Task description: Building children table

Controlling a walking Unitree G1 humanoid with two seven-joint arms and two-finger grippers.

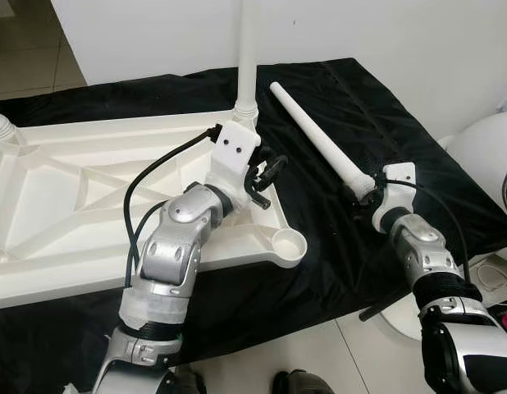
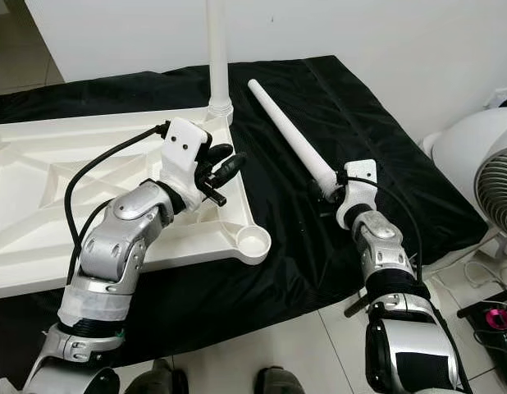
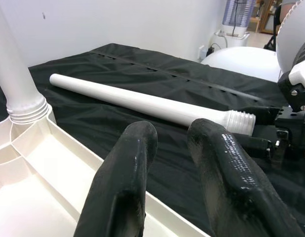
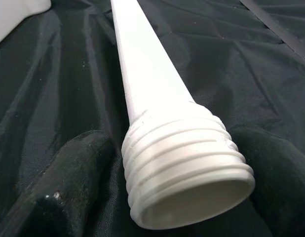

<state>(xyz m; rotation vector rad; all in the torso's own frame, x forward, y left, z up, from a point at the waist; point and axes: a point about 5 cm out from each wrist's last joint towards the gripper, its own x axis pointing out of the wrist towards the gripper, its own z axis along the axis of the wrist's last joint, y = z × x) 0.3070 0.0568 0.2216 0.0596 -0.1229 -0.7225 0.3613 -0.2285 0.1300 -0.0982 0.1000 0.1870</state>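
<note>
black cloth [image 1: 335, 123], white fan [image 2: 483, 164], tiled floor [image 1: 335, 361], white wall [image 1: 155, 33]
</note>
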